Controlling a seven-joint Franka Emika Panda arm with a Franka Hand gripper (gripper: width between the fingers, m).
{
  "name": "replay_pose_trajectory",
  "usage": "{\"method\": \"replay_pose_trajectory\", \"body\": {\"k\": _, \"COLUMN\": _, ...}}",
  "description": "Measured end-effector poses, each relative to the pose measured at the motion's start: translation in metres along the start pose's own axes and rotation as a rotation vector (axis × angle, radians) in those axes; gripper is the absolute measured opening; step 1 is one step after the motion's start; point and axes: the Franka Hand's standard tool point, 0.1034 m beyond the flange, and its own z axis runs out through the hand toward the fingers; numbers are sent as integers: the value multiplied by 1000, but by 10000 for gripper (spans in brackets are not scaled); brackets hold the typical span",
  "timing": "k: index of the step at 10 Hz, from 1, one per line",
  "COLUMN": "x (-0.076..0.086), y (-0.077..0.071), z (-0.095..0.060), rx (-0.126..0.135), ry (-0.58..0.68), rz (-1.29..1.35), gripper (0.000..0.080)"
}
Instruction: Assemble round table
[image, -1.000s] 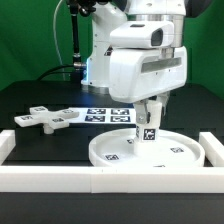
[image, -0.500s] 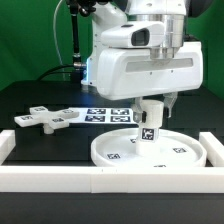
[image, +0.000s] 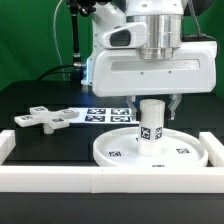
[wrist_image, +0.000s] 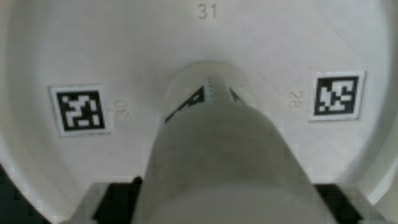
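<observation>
The large round white disc (image: 150, 150) lies flat on the black table against the white rim at the exterior view's right. The short cylindrical leg (image: 150, 122) stands upright on the disc's middle, a tag on its side. My gripper (image: 151, 100) is shut on the leg's top end, straight above the disc. In the wrist view the leg (wrist_image: 222, 150) runs from between my black fingers (wrist_image: 118, 200) down to the disc (wrist_image: 107, 50), which shows two tags. The cross-shaped foot piece (image: 40, 118) lies flat at the exterior view's left.
The marker board (image: 108, 114) lies behind the disc. The white straight-walled rim (image: 110, 180) runs along the front and up both sides. A white cable hangs at the back left.
The wrist has turned about the leg's axis; the arm's housing now faces the camera squarely. The leg stays upright on the disc's middle.
</observation>
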Motion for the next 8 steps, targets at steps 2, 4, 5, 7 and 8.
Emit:
{"method": "replay_pose_trajectory", "body": {"k": 2, "x": -1, "y": 1, "z": 0, "rx": 4, "ry": 12, "rz": 158, "gripper": 413}}
{"method": "replay_pose_trajectory", "body": {"k": 4, "x": -1, "y": 4, "z": 0, "rx": 26, "ry": 8, "rz": 389, "gripper": 413}}
{"method": "replay_pose_trajectory", "body": {"k": 5, "x": -1, "y": 4, "z": 0, "rx": 32, "ry": 6, "rz": 458, "gripper": 413}}
{"method": "replay_pose_trajectory", "body": {"k": 7, "x": -1, "y": 4, "z": 0, "rx": 47, "ry": -1, "rz": 676, "gripper": 413}}
{"method": "replay_pose_trajectory", "body": {"k": 8, "x": -1, "y": 3, "z": 0, "rx": 53, "ry": -4, "rz": 764, "gripper": 413}}
